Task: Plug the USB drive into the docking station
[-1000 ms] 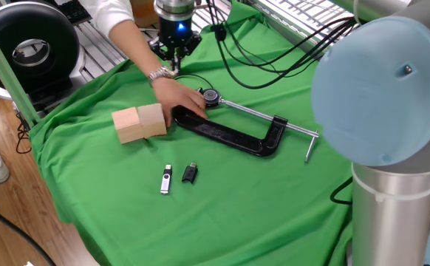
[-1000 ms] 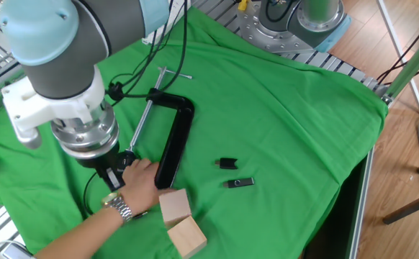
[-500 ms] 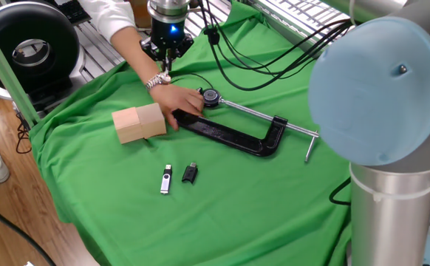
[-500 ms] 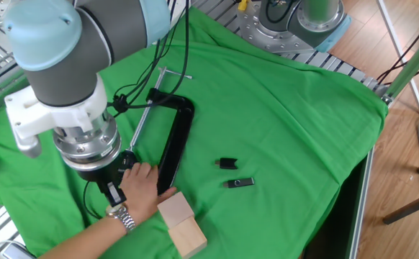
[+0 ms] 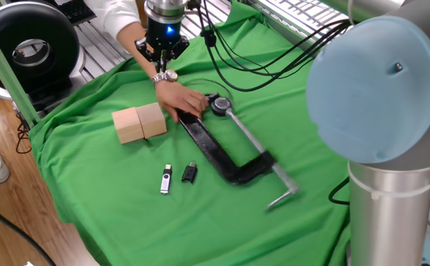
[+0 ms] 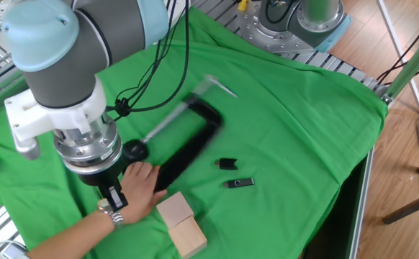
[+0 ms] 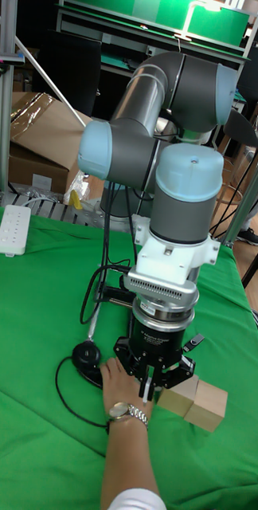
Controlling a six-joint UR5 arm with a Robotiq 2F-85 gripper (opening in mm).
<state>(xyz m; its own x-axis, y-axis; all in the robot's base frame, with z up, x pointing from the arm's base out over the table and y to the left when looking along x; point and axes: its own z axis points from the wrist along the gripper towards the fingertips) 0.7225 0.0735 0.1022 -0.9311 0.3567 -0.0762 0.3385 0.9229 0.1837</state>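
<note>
A silver and black USB drive (image 5: 165, 179) (image 6: 240, 183) lies flat on the green cloth near the front, with a small black plug-like piece (image 5: 190, 173) (image 6: 227, 163) beside it. No docking station that I can recognise is in view. My gripper (image 5: 163, 65) (image 6: 114, 196) (image 7: 147, 388) hangs at the back of the table, far from the drive. It points down just over a person's wrist. Its fingers look shut with nothing between them.
A person's hand (image 5: 179, 97) (image 6: 141, 183) (image 7: 125, 382) holds a black C-clamp (image 5: 222, 159) (image 6: 188, 147) lying across the cloth. Two wooden blocks (image 5: 140, 123) (image 6: 181, 223) sit left of it. A round black puck with a cable (image 5: 219, 104) (image 7: 85, 355) lies by the hand.
The hand has swung the C-clamp round, so its screw end now lies nearer the front and the USB drive. My gripper has shifted slightly toward the back left. The drive has not moved.
</note>
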